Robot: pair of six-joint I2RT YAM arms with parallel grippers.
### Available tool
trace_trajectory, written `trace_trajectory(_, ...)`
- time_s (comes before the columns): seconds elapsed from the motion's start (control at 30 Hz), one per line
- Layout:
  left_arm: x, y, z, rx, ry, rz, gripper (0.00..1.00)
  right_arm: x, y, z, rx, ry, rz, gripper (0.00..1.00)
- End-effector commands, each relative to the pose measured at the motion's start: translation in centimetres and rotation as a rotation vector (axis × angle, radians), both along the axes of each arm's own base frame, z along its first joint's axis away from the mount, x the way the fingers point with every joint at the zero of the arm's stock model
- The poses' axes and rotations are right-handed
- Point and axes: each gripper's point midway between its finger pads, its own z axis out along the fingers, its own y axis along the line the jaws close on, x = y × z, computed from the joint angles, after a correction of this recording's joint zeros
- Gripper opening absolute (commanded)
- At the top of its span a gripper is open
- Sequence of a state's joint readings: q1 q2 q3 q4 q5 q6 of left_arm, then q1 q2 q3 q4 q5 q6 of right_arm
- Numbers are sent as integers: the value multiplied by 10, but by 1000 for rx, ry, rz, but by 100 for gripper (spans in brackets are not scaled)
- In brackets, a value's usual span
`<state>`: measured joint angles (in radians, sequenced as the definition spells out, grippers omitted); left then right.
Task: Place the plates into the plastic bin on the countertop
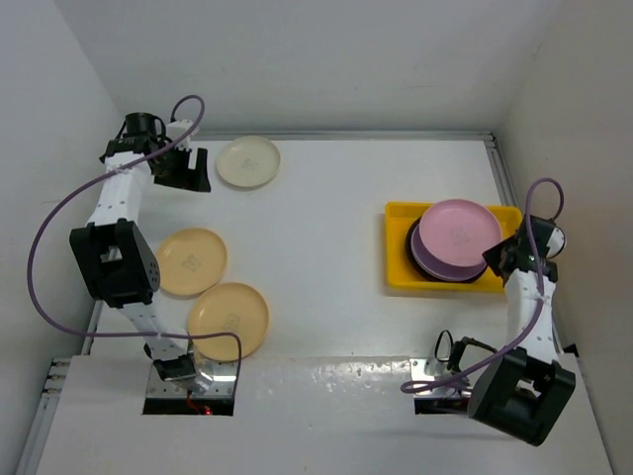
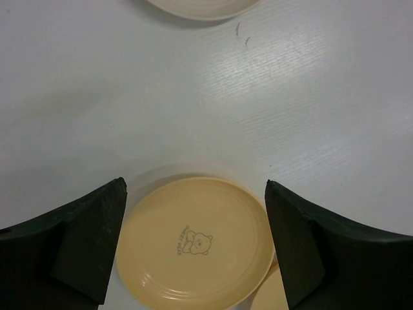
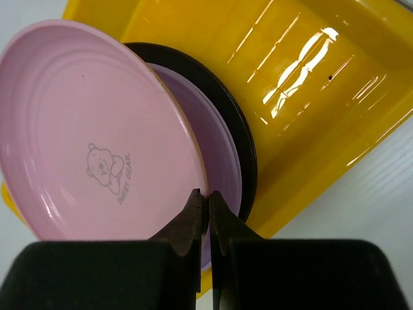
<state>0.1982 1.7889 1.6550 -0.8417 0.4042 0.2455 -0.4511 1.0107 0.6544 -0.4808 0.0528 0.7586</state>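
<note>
The yellow plastic bin (image 1: 399, 247) (image 3: 310, 77) on the white countertop (image 1: 326, 237) holds a stack of plates. A dark-rimmed plate (image 3: 240, 145) is at the bottom, a lavender plate (image 3: 222, 161) lies on it, and a pink plate (image 1: 457, 230) (image 3: 97, 142) sits tilted on top. My right gripper (image 1: 497, 259) (image 3: 208, 197) is shut on the pink plate's near rim. At the far left my left gripper (image 1: 188, 170) (image 2: 195, 186) hangs open above the table, holding nothing. Between its fingers I see a tan-yellow plate (image 2: 193, 242) (image 1: 191, 261) below. A second tan-yellow plate (image 1: 228, 320) (image 2: 268, 294) and a cream plate (image 1: 248, 161) (image 2: 200, 6) lie loose.
White walls close in the table at the back and on both sides. A metal rail (image 1: 502, 173) runs along the right edge near the bin. The two arm bases (image 1: 188, 381) (image 1: 445, 381) stand at the near edge.
</note>
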Motion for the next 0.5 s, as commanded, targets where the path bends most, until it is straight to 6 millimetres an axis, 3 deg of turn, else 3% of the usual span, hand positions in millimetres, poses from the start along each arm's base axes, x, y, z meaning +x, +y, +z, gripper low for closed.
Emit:
trace_trajectory(0.0, -3, -3, 27, -11, -85, -25, 88, 6, -7, -5, -23, -19, -8, 0)
trace_trajectory(0.1, -5, -3, 28, -11, -86, -26, 88, 10, -6, -15, -12, 2, 21, 2)
trace_trajectory(0.23, -9, -2, 25, 0, -79, -27, 88, 8, 5, -22, -5, 80, 91, 61)
trace_trajectory(0.27, -12, 5, 24, 15, -74, -6, 88, 11, -2, -15, -36, 86, 82, 75)
trace_trajectory(0.3, -14, 4, 20, 13, -65, -5, 88, 2, 0, -18, -46, 141, 95, 78)
trace_trajectory(0.33, -18, 15, 19, 28, -58, 24, 88, 0, -10, -11, -113, 163, 66, 80)
trace_trajectory(0.43, -32, 62, -4, 143, 16, 168, 91, 4, -11, 18, -222, 143, 98, 85)
trace_trajectory(0.47, -44, 90, -16, 202, 57, 242, 91, 8, -17, 44, -317, 102, 82, 85)
